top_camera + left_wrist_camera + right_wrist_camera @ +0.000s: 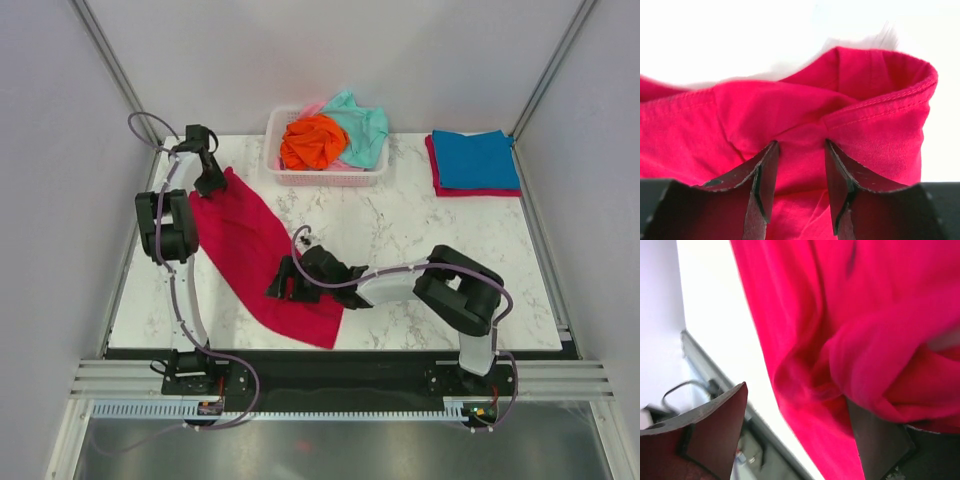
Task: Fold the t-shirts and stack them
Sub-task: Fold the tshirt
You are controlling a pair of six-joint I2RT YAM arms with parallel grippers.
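Crimson t-shirt (255, 250) stretched diagonally across left of table (420, 240), left claw part open at far hem, right claw (797, 400) spread open at near end, blurred cloth hiding one fingertip, folded blue t-shirt (475, 158) covering most of red t-shirt (470, 191) beneath

The left arm (168, 228) and right arm (455, 288) had bulky black joint housings linked by pale grey-white shells, with lilac-grey cables (182, 300) running along them. The left end effector (801, 143) carried two matte black, wedge-shaped fingers (762, 185) with thin flat edges.
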